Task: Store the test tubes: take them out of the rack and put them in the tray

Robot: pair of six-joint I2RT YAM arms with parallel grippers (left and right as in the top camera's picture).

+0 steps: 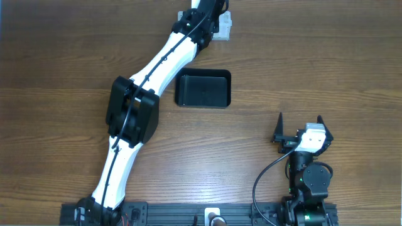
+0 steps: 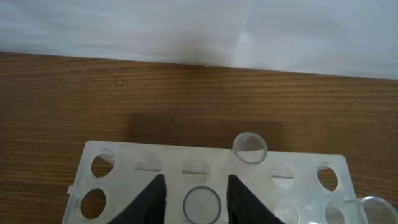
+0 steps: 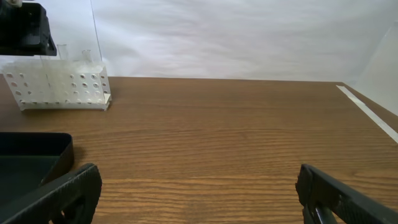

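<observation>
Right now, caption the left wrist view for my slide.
Left gripper, closing, straddling a test tube in the clear rack, a second tube standing in the row beyond.

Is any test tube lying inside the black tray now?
No, in the top view the black tray shows a bare dark floor from wall to wall, and nothing lies in it.

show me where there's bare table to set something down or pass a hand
Widest bare wood: right of the tray, out past the right claw. Also the far left, beyond the left arm. Crowded: the rack, where the left claw straddles a tube, and the strip between rack and tray.
</observation>
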